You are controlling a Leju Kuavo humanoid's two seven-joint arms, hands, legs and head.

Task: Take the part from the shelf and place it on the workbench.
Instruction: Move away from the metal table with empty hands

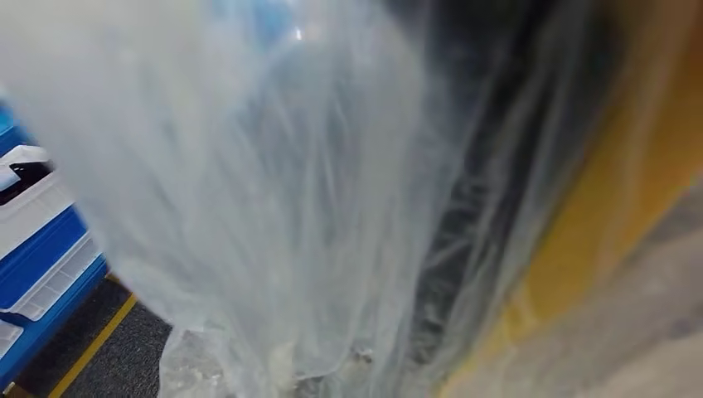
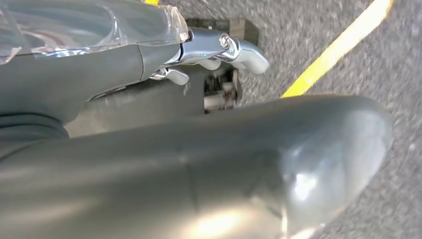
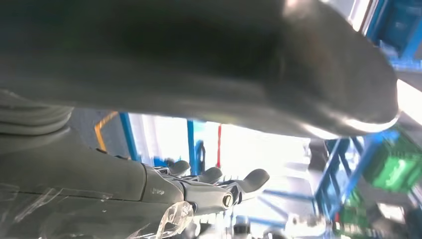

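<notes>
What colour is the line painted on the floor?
Yellow. The line crosses dark speckled floor; the left wrist view shows it best.

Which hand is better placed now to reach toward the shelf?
Probably the right hand: it is empty and points toward the blue shelf frames. The left hand, also empty, hangs over the grey floor by a yellow line.

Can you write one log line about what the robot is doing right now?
head view: clear plastic bag covers camera | left hand: empty | right hand: empty
</notes>
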